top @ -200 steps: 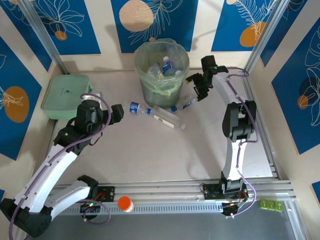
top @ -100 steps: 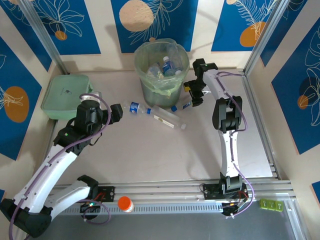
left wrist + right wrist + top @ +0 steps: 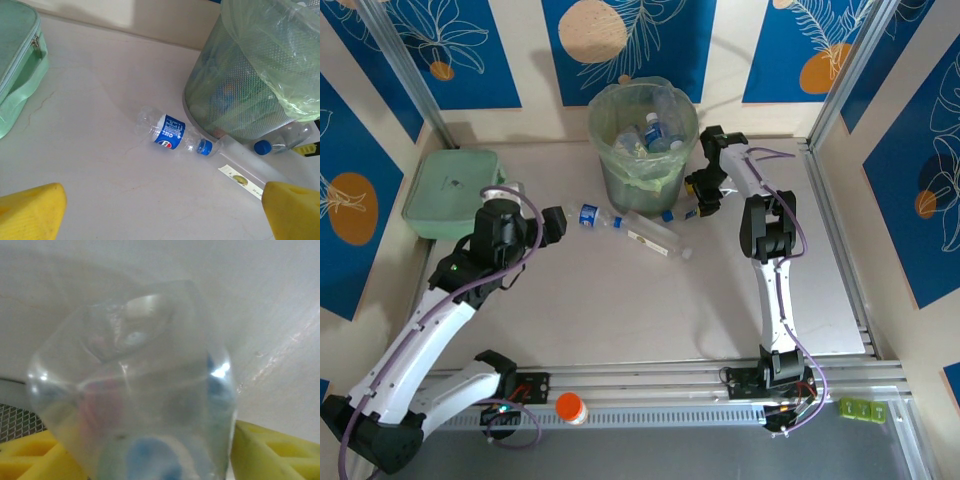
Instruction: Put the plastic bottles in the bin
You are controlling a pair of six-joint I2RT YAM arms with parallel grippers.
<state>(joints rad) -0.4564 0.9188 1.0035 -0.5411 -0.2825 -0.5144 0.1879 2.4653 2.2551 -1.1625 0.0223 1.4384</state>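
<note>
Top view. The bin (image 3: 642,160) stands upper centre, lined with a pale green bag. The bottles in the bin (image 3: 655,130) show blue caps and labels.

Three bottles lie on the table (image 3: 620,320) just below the bin:
- Pepsi bottle (image 3: 595,217), at the bin's lower left.
- Long clear bottle (image 3: 655,238) with a pale label, slanting down to the right from the Pepsi bottle.
- Blue-capped clear bottle (image 3: 685,212), at the bin's lower right, cap toward the left.

A mint-green box (image 3: 450,190) sits at the left edge. An orange-capped jar (image 3: 570,407) sits bottom centre by the rail.

The left gripper (image 3: 560,222) is left of the Pepsi bottle, high above the table. In the left wrist view its yellow fingertips (image 3: 30,210) sit at the two bottom corners. The jaws are spread wide with bare table between them. The Pepsi bottle lies mid-frame on its side, cap to the right, next to the end of the long clear bottle. The bin wall rises at upper right.

The right gripper (image 3: 703,197) is just right of the bin, at the right end of the blue-capped clear bottle. In the right wrist view that bottle's clear base sits close in mid-frame, with the yellow fingers (image 3: 270,450) low on either side. The jaws straddle the bottle. I cannot tell whether the pads press on it.
</note>
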